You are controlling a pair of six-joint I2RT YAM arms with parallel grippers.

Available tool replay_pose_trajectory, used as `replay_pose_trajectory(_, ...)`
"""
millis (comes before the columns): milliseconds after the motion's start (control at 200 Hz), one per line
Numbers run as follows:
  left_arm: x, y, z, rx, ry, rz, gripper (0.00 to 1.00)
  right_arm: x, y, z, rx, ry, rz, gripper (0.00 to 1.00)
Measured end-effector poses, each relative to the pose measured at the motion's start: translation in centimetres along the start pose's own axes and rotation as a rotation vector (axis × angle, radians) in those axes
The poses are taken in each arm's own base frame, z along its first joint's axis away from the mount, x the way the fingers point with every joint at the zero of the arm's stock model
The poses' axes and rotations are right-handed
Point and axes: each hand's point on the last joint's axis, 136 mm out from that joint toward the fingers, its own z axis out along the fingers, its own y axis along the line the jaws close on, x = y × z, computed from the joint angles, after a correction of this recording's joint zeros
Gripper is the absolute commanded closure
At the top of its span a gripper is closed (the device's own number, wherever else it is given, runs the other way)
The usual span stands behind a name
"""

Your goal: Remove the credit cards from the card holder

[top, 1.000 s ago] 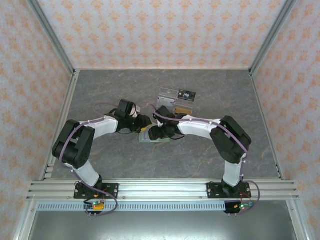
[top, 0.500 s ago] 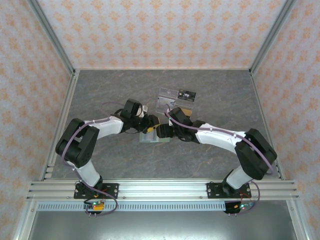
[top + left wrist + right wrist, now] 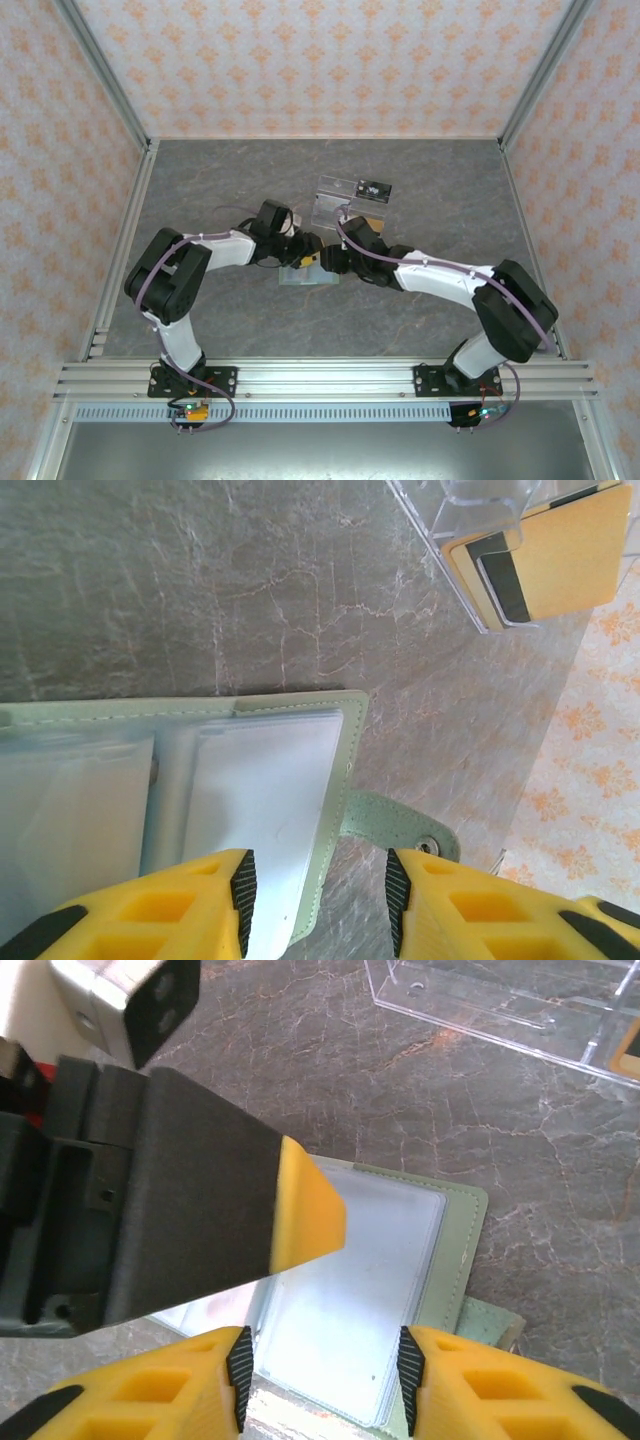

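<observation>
The card holder [image 3: 345,770] lies open on the table, sage-green rim around cloudy clear sleeves [image 3: 350,1290]; whether credit cards sit in them I cannot tell. My left gripper [image 3: 318,900] is open and straddles the holder's right edge, one pad over the sleeve, the other near the snap strap [image 3: 400,825]. My right gripper [image 3: 320,1375] is open just above the right-hand sleeve, nothing pinched. The left finger's yellow tip [image 3: 310,1215] hangs in front of it. From above, both grippers [image 3: 303,252] [image 3: 322,260] meet over the holder [image 3: 298,278].
A clear acrylic stand [image 3: 470,520] [image 3: 480,1000] [image 3: 350,198] stands just beyond the holder, with orange-yellow cards [image 3: 565,555] in its slot and a dark card [image 3: 372,188] on top. Patterned walls close in the grey marble table [image 3: 450,190].
The left arm has reached further in over the holder, the left gripper shifting right. The right arm has risen and drawn back and its jaws have narrowed.
</observation>
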Motion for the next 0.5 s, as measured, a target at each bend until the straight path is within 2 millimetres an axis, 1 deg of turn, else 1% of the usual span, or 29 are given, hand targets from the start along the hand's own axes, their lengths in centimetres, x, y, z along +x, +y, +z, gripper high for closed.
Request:
replay_pose_trajectory(60,-0.6,-0.2,-1.2,-0.005,-0.031,0.003,0.59,0.2,0.0,0.4,-0.001,0.013,0.005,0.61)
replay_pose_trajectory(170,-2.5,-0.7,-4.3,-0.008,-0.119,0.009,0.58,0.4,0.4,1.3,-0.010,0.039,0.013,0.64)
replay_pose_trajectory(215,-3.2,-0.6,-5.6,-0.022,-0.157,0.011,0.58,0.3,0.6,1.7,-0.015,0.050,0.018,0.64)
replay_pose_trajectory(275,-3.7,0.1,-6.7,-0.058,-0.192,0.013,0.55,0.2,0.9,2.3,-0.018,0.065,0.025,0.64)
replay_pose_trajectory(325,-3.6,0.8,-7.1,-0.094,-0.200,0.012,0.53,0.1,1.2,2.7,-0.020,0.077,0.031,0.64)
replay_pose_trajectory(395,-3.2,1.8,-7.2,-0.140,-0.190,0.011,0.51,-0.1,1.5,3.5,-0.018,0.099,0.039,0.62)
replay_pose_trajectory(495,-2.6,2.7,-7.1,-0.174,-0.171,0.006,0.50,0.1,1.8,4.5,-0.017,0.142,0.047,0.57)
